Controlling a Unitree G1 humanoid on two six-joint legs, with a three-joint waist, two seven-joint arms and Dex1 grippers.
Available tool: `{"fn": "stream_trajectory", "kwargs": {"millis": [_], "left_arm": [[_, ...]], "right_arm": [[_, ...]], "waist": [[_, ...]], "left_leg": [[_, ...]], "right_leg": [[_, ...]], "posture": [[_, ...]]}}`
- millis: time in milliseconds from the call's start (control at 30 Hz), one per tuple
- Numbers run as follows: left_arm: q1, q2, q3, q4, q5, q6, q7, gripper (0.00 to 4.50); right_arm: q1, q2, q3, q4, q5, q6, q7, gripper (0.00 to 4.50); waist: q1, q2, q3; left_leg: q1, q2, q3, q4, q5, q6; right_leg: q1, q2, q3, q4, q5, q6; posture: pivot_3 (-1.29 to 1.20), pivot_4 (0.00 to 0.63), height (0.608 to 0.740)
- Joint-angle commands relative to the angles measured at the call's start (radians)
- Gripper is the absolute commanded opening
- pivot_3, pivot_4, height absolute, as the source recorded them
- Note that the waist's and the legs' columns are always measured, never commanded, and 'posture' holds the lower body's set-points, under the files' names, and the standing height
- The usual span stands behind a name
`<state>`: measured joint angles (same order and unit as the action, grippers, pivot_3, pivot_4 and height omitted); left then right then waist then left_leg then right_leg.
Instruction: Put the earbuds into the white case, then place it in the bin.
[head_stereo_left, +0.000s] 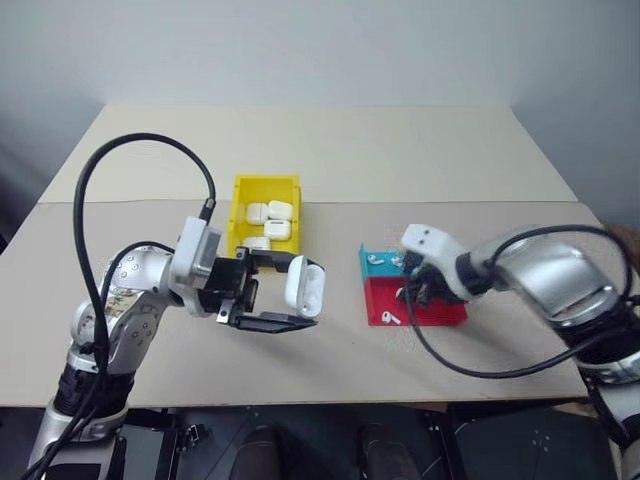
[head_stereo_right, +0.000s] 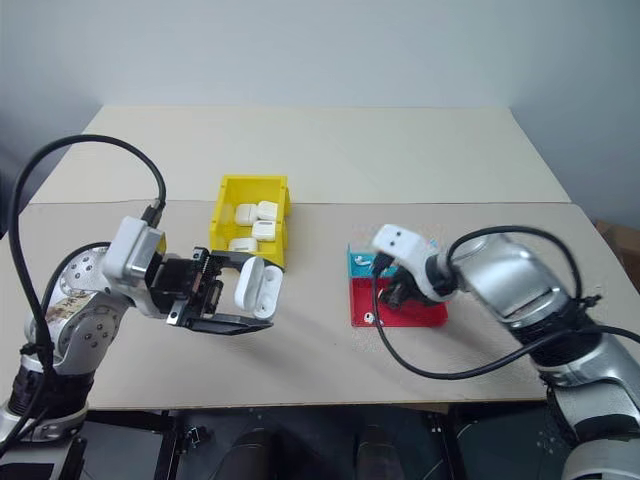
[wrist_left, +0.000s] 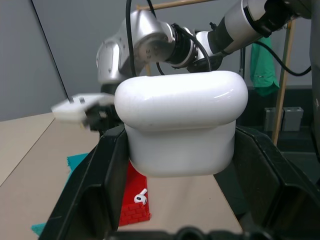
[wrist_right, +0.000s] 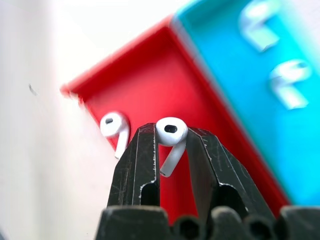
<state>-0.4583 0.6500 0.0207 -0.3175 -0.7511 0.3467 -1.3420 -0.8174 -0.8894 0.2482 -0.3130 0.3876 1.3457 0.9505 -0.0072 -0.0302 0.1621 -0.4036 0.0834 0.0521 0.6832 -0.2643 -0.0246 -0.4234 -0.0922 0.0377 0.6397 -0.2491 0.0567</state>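
Left end effector (head_stereo_left: 268, 298): gripping the open white case (head_stereo_left: 304, 286) above the table (head_stereo_left: 330, 345).
Right end effector (wrist_right: 170, 145): pinching one earbud (wrist_right: 170, 137) over the red tray section (wrist_right: 150, 85).

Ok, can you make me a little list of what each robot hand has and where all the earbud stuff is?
left gripper: holds the white case with its lid open, above the table
right gripper: pinches one earbud over the red part of the tray
other earbuds: one lies in the red part, two more in the blue part
bin: yellow, behind the left gripper, with several white cases inside
still to do: earbud into the case
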Motion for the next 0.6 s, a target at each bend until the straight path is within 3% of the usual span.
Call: {"fn": "stream_trajectory", "kwargs": {"millis": [33,167,300,600], "left_arm": [[-0.053,-0.015,0.004,0.021,-0.033,0.043,0.032,2.81],[-0.118,-0.059,-0.005,0.060,-0.056,0.106,0.072,2.81],[-0.184,-0.088,-0.021,0.109,-0.046,0.140,0.076,2.81],[-0.272,-0.154,-0.025,0.217,-0.022,0.104,0.039,2.81]], "right_arm": [[0.020,0.044,-0.279,-0.060,0.090,0.042,-0.035,0.61],[0.089,0.200,-0.590,-0.186,0.222,-0.035,-0.079,0.61],[0.104,0.346,-0.734,-0.271,0.389,-0.064,-0.137,0.61],[0.094,0.531,-0.636,-0.356,0.517,-0.212,-0.332,0.61]], "waist": [[0.002,0.000,0.000],[0.009,0.000,0.000],[0.008,0.000,0.000],[-0.005,0.001,0.000]], "left_leg": [[0.000,0.000,0.000,0.000,0.000,0.000],[0.000,0.000,0.000,0.000,0.000,0.000],[0.000,0.000,-0.001,0.000,0.000,0.000],[0.001,0.000,-0.001,0.000,0.000,-0.001]], "right_leg": [[0.000,0.000,0.000,0.000,0.000,0.000],[0.001,0.000,0.000,0.001,0.000,0.000],[0.001,0.000,0.000,0.002,0.000,0.001],[0.001,0.000,0.000,0.003,0.000,0.000]], "posture": [[0.00,0.150,0.740],[0.00,0.150,0.740],[0.00,0.150,0.740],[0.00,0.150,0.740]]}}
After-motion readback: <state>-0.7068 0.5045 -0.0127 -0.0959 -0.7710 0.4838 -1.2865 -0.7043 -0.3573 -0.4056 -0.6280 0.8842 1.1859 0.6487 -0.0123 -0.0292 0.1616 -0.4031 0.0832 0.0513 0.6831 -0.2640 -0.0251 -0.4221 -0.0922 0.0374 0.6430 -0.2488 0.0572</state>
